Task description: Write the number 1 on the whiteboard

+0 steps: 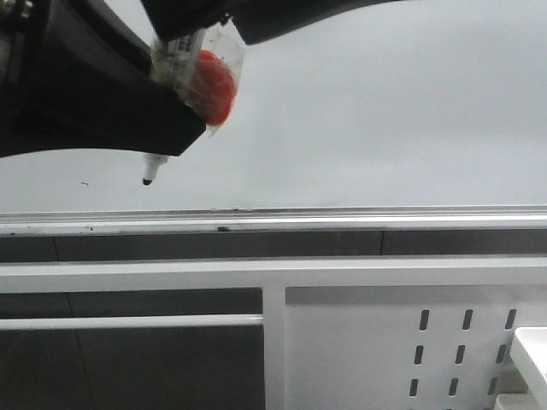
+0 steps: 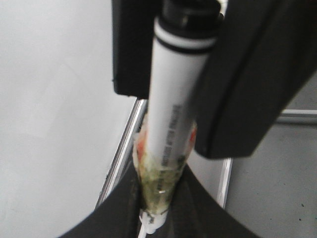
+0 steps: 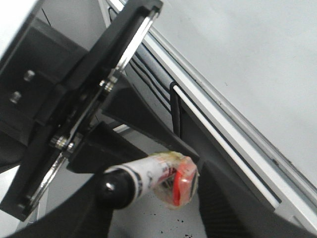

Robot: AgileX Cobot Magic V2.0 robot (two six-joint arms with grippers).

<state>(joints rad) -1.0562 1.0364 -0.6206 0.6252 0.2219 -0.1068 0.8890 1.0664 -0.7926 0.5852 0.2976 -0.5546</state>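
The whiteboard (image 1: 385, 128) fills the upper front view, with its silver rail (image 1: 273, 224) along the lower edge. No number 1 stroke shows on it. My left gripper (image 1: 171, 115) is shut on a white marker (image 1: 175, 60) whose middle is wrapped in clear tape with a red piece (image 1: 214, 85). The black tip (image 1: 147, 179) points down at the board's lower left; I cannot tell if it touches. In the left wrist view the fingers (image 2: 114, 218) clamp the taped part (image 2: 158, 183). My right gripper (image 3: 158, 198) is open, its fingers either side of the marker's black back end (image 3: 116, 186).
A tiny dark speck (image 1: 84, 182) lies left of the tip. Below the rail are white frame bars (image 1: 273, 275) and a white perforated panel (image 1: 402, 342). A white object (image 1: 532, 359) sits at the lower right corner. The grey surface under the right gripper has black specks (image 3: 166, 218).
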